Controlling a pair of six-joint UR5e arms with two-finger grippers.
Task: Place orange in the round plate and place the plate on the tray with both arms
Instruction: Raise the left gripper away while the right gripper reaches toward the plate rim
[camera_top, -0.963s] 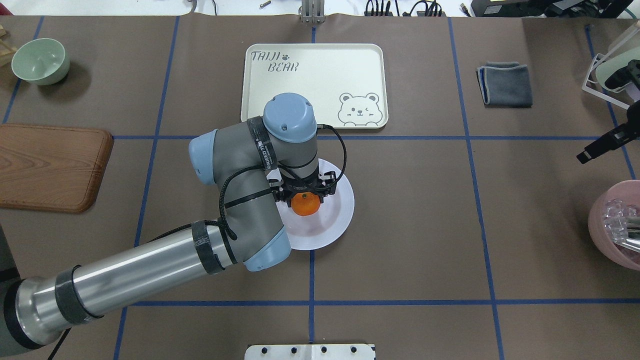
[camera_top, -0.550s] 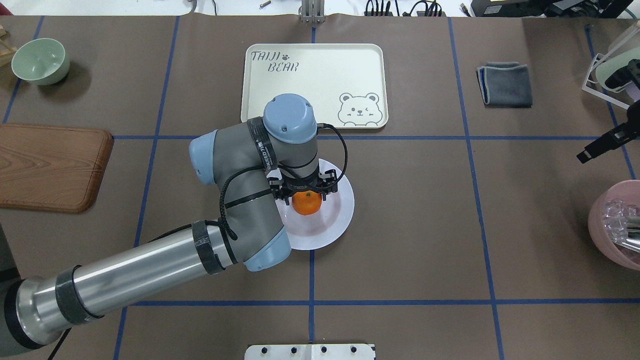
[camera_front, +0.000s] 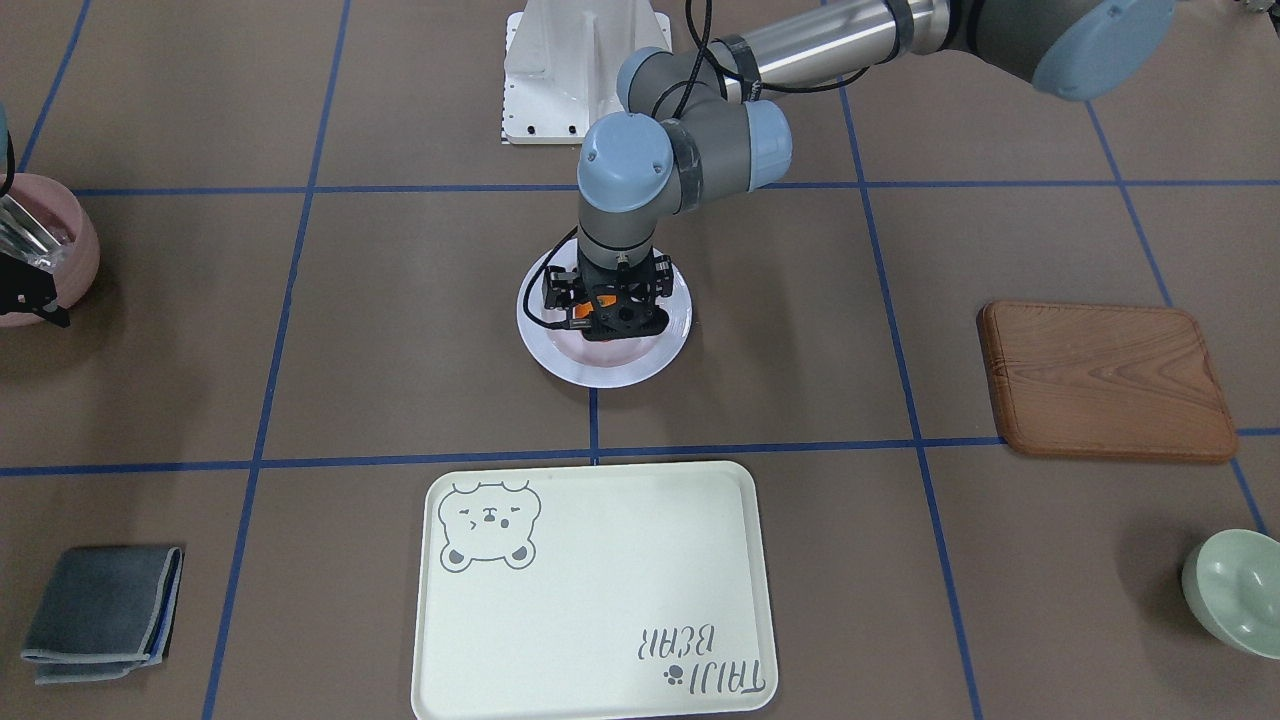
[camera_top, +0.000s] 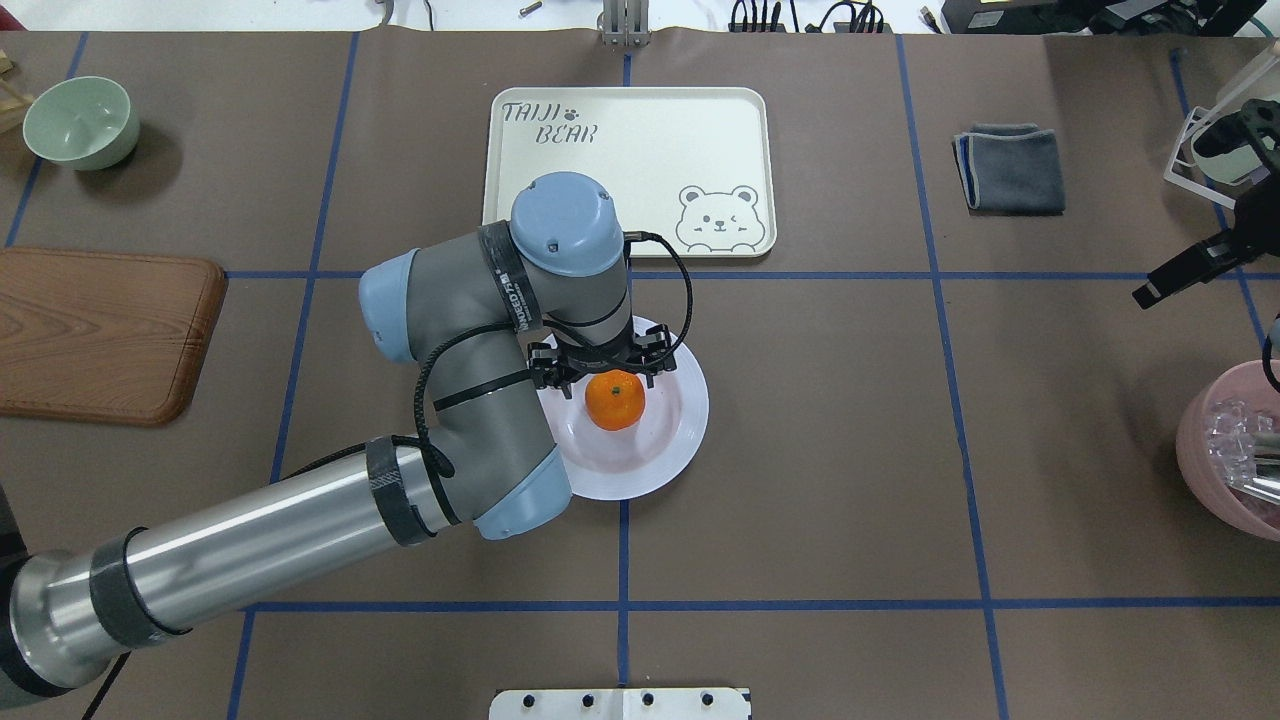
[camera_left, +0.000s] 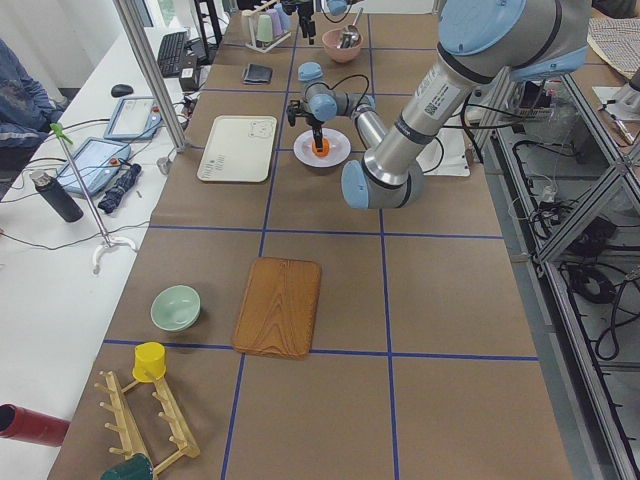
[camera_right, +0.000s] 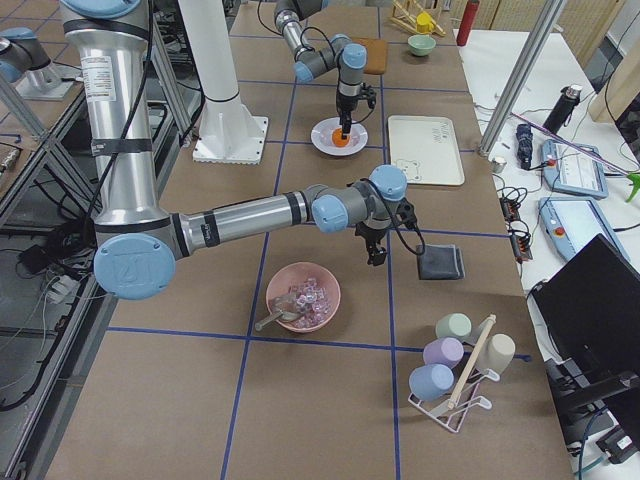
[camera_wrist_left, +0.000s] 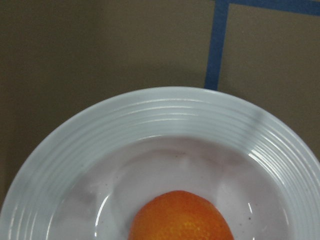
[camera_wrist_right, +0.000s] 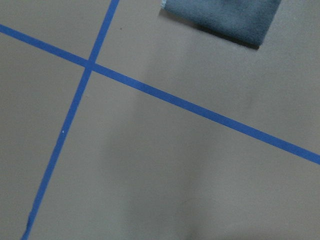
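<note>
The orange (camera_top: 614, 400) lies in the sunken centre of the white round plate (camera_top: 680, 420), near the middle of the table. My left gripper (camera_top: 600, 368) hangs just above the fruit's far side, open and not holding it. The left wrist view looks straight down on the orange (camera_wrist_left: 182, 217) resting in the plate (camera_wrist_left: 150, 115), with no fingers in frame. The cream tray (camera_top: 620, 170) with the bear drawing lies bare just beyond the plate. My right gripper (camera_top: 1150, 290) hovers at the table's right side, open.
A wooden board (camera_top: 100, 335) and a green bowl (camera_top: 80, 122) are at the left. On the right are a folded grey cloth (camera_top: 1010, 167), a pink bowl (camera_top: 1235, 450) with clear pieces, and a cup rack (camera_top: 1215, 150).
My left arm has risen a little and its gripper has opened wider, uncovering more of the orange, which stays in the plate. The right gripper has shifted slightly toward the centre.
</note>
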